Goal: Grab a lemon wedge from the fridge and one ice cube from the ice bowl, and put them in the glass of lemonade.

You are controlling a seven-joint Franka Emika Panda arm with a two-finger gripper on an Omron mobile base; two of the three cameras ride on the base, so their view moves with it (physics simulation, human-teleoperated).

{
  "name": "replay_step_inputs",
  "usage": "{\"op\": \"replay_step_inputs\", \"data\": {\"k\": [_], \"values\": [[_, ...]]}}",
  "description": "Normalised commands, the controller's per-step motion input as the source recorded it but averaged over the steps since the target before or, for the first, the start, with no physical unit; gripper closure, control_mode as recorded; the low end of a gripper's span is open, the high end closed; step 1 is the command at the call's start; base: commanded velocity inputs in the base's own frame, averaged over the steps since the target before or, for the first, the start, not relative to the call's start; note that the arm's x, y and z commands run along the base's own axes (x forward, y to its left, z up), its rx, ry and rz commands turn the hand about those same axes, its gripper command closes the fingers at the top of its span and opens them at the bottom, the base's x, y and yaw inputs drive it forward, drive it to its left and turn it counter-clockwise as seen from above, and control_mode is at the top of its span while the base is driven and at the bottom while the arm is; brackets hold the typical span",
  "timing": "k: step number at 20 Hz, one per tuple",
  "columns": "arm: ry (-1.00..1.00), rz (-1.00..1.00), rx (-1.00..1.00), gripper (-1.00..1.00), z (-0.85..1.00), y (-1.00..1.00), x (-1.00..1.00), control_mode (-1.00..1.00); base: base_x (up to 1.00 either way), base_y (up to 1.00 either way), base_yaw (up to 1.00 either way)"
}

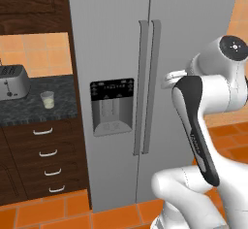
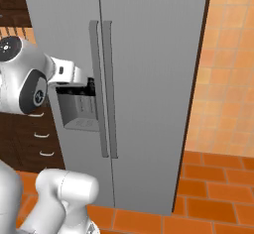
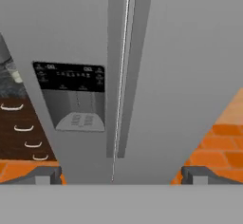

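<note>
Fridge (image 1: 193,24) tall and grey through the middle of the left base view, both doors closed, the two long handles (image 1: 147,87) side by side down the centre seam. Black dispenser panel (image 1: 112,89) with its recess on the left-hand door, centre of frame. Glass of lemonade (image 1: 47,99) at left of that view, upright on the dark speckled counter (image 1: 58,102), well apart from the fridge, with a silver toaster (image 1: 12,82) further left at the frame edge. Dark wood drawers (image 1: 48,160) with curved white pulls below the counter, orange tiled floor (image 1: 53,211) along the bottom.

Gripper (image 3: 121,175) spread wide in the hand view, one finger tip (image 3: 42,175) at lower left, the other at lower right, nothing between them. Aimed at the closed doors, short of them, seam and handles running down the middle of that frame, dispenser at centre left. In the right base view, wrist at left of frame just before the dispenser panel (image 2: 79,104), apart from the handles
</note>
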Motion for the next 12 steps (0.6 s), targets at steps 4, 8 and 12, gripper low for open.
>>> {"op": "replay_step_inputs", "data": {"k": [4, 8, 12], "values": [[0.00, 0.00, -0.01, -1.00, -0.51, -0.29, 0.97, -1.00, 0.00, 0.00, 0.00], [0.02, 0.00, 0.00, -1.00, -0.59, -0.24, 1.00, -1.00, 0.00, 0.00, 0.00], [0.00, -0.02, 0.06, -1.00, -0.49, -0.05, 1.00, -1.00, 0.00, 0.00, 0.00]]}}
